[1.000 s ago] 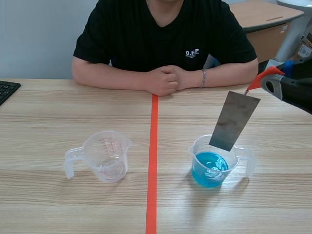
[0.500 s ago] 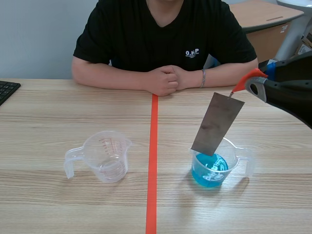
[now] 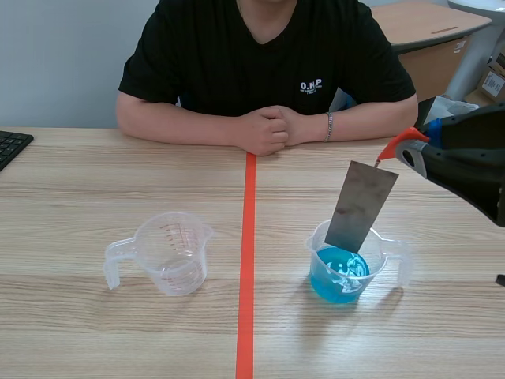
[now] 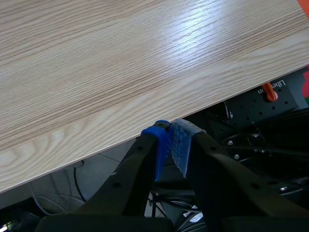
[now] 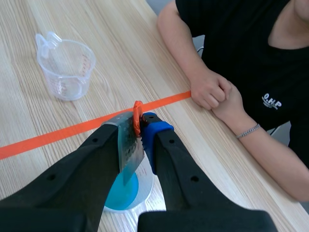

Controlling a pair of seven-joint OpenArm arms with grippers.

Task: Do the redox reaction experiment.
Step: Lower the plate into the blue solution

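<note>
The right claw (image 3: 402, 147) pinched the top of the metal sheet (image 3: 361, 207) — it hung almost straight down, its low end just inside the cup (image 3: 314, 251) of blue water (image 3: 338, 272) — and the left claw (image 4: 170, 140) was closed, empty.

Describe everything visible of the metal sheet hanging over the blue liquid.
The metal sheet is a thin, flat, dull grey rectangle with darker smudges. It hangs tilted, its upper edge held by an orange-red clip pinched in the right gripper. Its lower end sits inside the rim of the clear cup of blue liquid; whether it touches the liquid is unclear.
</note>
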